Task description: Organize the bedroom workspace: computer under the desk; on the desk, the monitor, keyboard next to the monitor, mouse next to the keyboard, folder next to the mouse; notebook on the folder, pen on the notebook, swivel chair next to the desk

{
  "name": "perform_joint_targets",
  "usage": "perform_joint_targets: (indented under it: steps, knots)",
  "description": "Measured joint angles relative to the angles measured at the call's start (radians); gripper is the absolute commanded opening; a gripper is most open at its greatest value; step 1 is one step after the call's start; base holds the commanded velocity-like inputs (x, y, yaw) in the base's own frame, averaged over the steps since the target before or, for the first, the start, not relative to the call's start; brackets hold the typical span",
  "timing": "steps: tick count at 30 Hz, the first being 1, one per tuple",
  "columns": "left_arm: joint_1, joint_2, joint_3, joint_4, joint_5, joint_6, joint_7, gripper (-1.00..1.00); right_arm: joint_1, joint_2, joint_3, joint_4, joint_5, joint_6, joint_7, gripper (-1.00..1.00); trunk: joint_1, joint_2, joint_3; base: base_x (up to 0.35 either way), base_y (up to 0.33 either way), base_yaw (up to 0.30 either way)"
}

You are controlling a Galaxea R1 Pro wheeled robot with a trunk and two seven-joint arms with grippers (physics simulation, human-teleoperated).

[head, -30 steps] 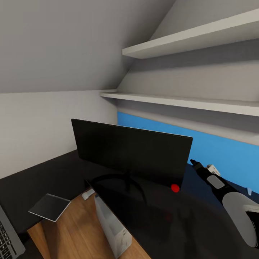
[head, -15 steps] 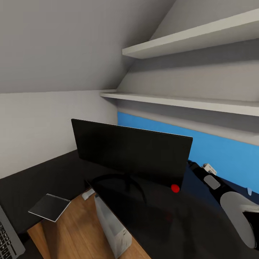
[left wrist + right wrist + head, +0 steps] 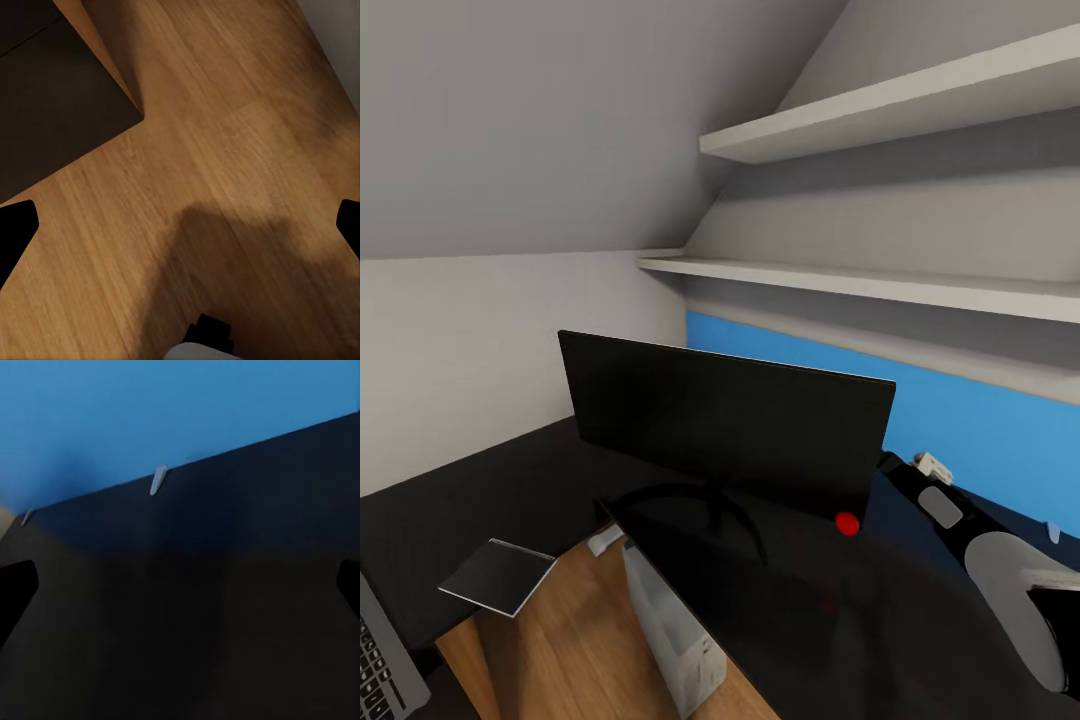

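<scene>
The monitor (image 3: 725, 425) stands on the glossy black tabletop (image 3: 490, 480), with the right arm (image 3: 980, 550) reaching in from 4 o'clock so that its claw is tucked behind the screen's lower right corner. In the right wrist view both fingertips sit far apart at the frame edges, so the right claw (image 3: 180, 585) is released and empty; the left claw (image 3: 180, 225) is likewise spread wide over the wooden floor (image 3: 225, 150). The main risk I judge is the arm nudging the screen's edge and tipping it on its thin stand (image 3: 700, 505). At 7 o'clock the notebook (image 3: 498, 575) overhangs the edge and could slip; the computer (image 3: 670, 630) stands below, the keyboard (image 3: 385, 650) at 8 o'clock
</scene>
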Motion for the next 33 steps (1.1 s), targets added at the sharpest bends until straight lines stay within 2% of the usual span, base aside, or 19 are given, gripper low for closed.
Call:
perform_joint_targets:
  steps: [4, 8, 9, 17, 19, 22, 27, 33]
  knots:
    - [0.000, 0.000, 0.000, 0.000, 0.000, 0.000, 0.000, 1.00, 0.000, 0.000, 0.001, 0.000, 0.016, 0.000, 0.000, 1.00, 0.000, 0.000, 0.000, 0.000, 0.000, 0.000]
    - [0.000, 0.000, 0.000, 0.000, 0.000, 0.001, 0.000, 1.00, 0.000, 0.001, 0.001, 0.000, 0.054, -0.001, 0.000, 1.00, 0.000, 0.000, 0.000, 0.000, 0.000, 0.000]
    - [0.000, 0.000, 0.000, 0.000, 0.000, 0.002, -0.001, 1.00, 0.000, 0.002, 0.002, 0.000, 0.080, -0.002, -0.001, 1.00, 0.000, 0.000, 0.000, 0.000, 0.000, 0.000]
    - [0.000, 0.000, 0.000, 0.000, 0.000, 0.004, -0.001, 1.00, 0.000, 0.011, 0.003, 0.000, 0.161, -0.004, 0.000, 1.00, 0.000, 0.000, 0.000, 0.000, 0.000, 0.000]
    - [0.000, 0.000, 0.000, 0.000, 0.000, 0.004, -0.001, 1.00, 0.000, 0.029, 0.002, 0.000, 0.202, -0.005, 0.000, 1.00, 0.000, 0.000, 0.000, 0.000, 0.000, 0.000]
    - [0.000, 0.000, 0.000, 0.000, 0.000, 0.004, 0.000, 1.00, 0.000, 0.054, 0.001, -0.002, 0.298, -0.006, 0.000, 1.00, 0.000, 0.000, 0.000, 0.000, 0.000, 0.000]
    - [0.000, 0.000, 0.000, 0.000, 0.000, 0.004, 0.000, 1.00, 0.000, 0.061, 0.000, -0.002, 0.334, -0.006, 0.001, 1.00, 0.000, 0.000, 0.000, 0.000, 0.000, 0.000]
    - [0.000, 0.000, 0.000, 0.000, 0.000, 0.004, -0.001, 1.00, 0.000, 0.062, 0.003, -0.002, 0.348, -0.018, 0.002, 1.00, 0.000, 0.000, 0.000, -0.020, 0.000, 0.000]
